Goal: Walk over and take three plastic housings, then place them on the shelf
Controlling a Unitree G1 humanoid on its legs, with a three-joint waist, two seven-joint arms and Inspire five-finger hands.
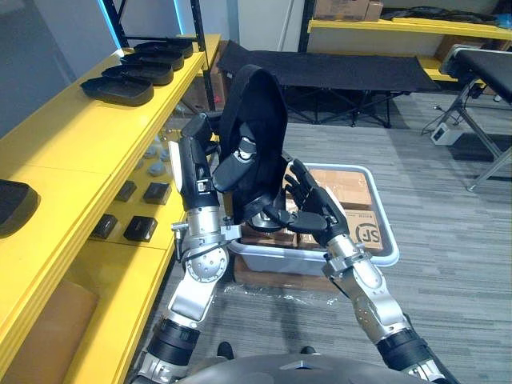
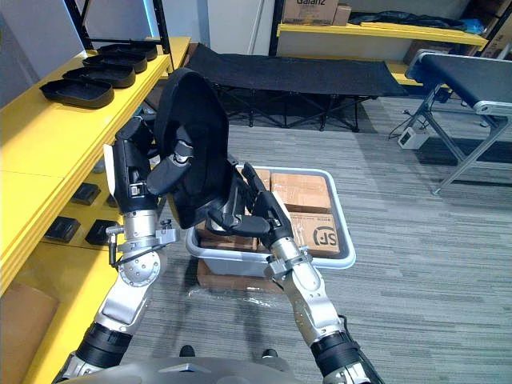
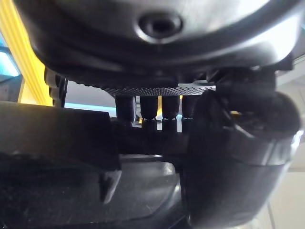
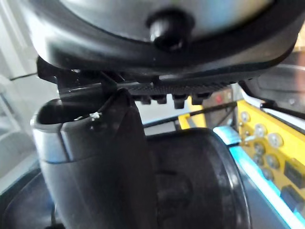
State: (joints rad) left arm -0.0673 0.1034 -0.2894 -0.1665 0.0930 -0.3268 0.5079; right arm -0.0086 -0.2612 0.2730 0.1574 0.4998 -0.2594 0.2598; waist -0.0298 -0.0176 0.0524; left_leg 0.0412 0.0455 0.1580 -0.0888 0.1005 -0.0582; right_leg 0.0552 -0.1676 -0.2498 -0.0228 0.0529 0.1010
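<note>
Left eye view: I hold a black plastic housing (image 1: 256,132) upright at the frame's centre. My left hand (image 1: 195,172) clamps its left edge, thumb in front, and my right hand (image 1: 320,210) is open at its lower edge. Four more housings (image 1: 140,68) lie on the yellow shelf (image 1: 72,152) at upper left. A grey tote (image 1: 280,260) of cardboard boxes (image 1: 344,186) sits behind my hands.

Black housing (image 1: 260,104), yellow shelf (image 1: 72,160), grey streaked carpet (image 1: 448,240), brown boxes (image 1: 344,186), pale grey tray (image 1: 385,232).
</note>
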